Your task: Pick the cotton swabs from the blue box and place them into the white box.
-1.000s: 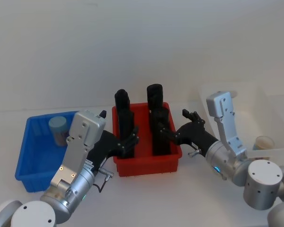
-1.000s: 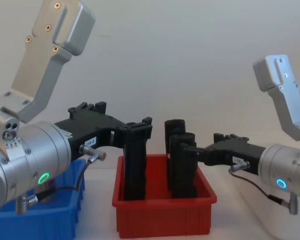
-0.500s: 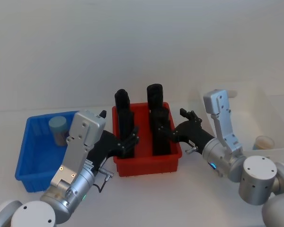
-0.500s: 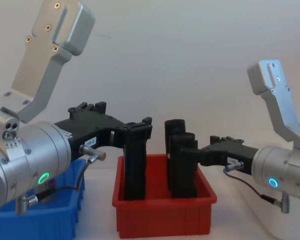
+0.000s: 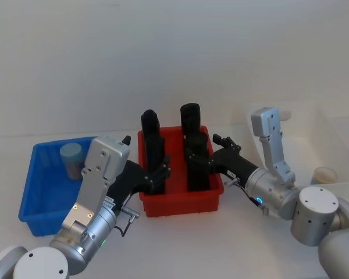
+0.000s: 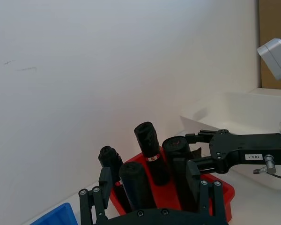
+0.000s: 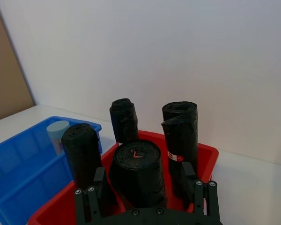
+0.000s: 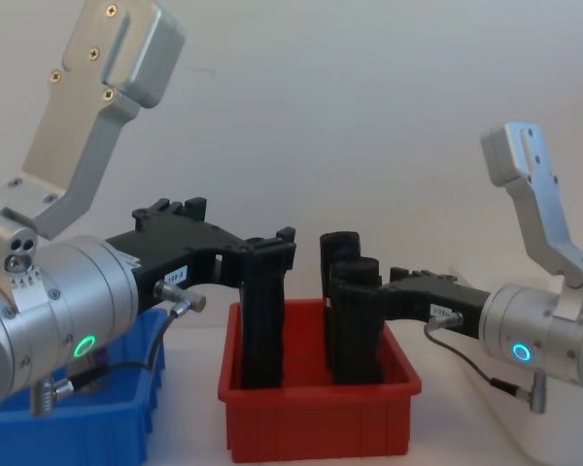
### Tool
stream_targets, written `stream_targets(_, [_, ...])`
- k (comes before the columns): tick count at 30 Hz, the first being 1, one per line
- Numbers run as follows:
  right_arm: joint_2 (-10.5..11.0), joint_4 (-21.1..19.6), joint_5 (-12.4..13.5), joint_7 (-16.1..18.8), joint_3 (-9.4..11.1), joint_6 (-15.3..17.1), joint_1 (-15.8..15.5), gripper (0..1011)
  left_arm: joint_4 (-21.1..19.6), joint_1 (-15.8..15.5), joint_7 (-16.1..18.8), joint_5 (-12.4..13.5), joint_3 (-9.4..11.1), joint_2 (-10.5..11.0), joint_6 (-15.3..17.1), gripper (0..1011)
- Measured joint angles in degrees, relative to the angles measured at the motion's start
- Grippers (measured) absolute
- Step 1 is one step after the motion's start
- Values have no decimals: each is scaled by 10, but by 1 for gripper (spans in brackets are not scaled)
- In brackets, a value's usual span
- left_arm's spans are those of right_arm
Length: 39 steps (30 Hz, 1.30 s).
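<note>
One tub of cotton swabs (image 5: 71,158) stands in the far part of the blue box (image 5: 32,195) at the left, also seen as the cotton swabs (image 7: 56,134) in the blue box (image 7: 16,166). Another tub (image 5: 324,174) sits inside the white box (image 5: 314,125) at the right. My left gripper (image 5: 159,174) is open at the red bin's front left black roll, apart from the blue box. My right gripper (image 7: 143,169) is open, with its fingers (image 7: 189,174) on either side of the front right black roll (image 7: 138,176).
A red bin (image 5: 180,200) with several upright black rolls (image 5: 190,119) stands between the blue and white boxes. Both grippers reach into it from the near side: left gripper (image 8: 272,254), right gripper (image 8: 355,286). A plain wall rises behind the table.
My right gripper has moved slightly left at the red bin and now straddles the front right black roll. The left arm has not moved.
</note>
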Motion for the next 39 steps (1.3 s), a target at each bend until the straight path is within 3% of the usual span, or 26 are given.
stream_targets(8, [-6,39,20,34,4,-6,21,1001,0,0,0,0,0,0,0,1004])
stream_targets(18, [-12,85,40,69,9,-10,47,773,0,0,0,0,0,0,0,1004])
stream_targets(24, [-13,96,44,75,12,-12,54,579,0,0,0,0,0,0,0,1004])
stream_targets(39, [-11,101,52,83,19,-13,58,517,0,0,0,0,0,0,0,1004])
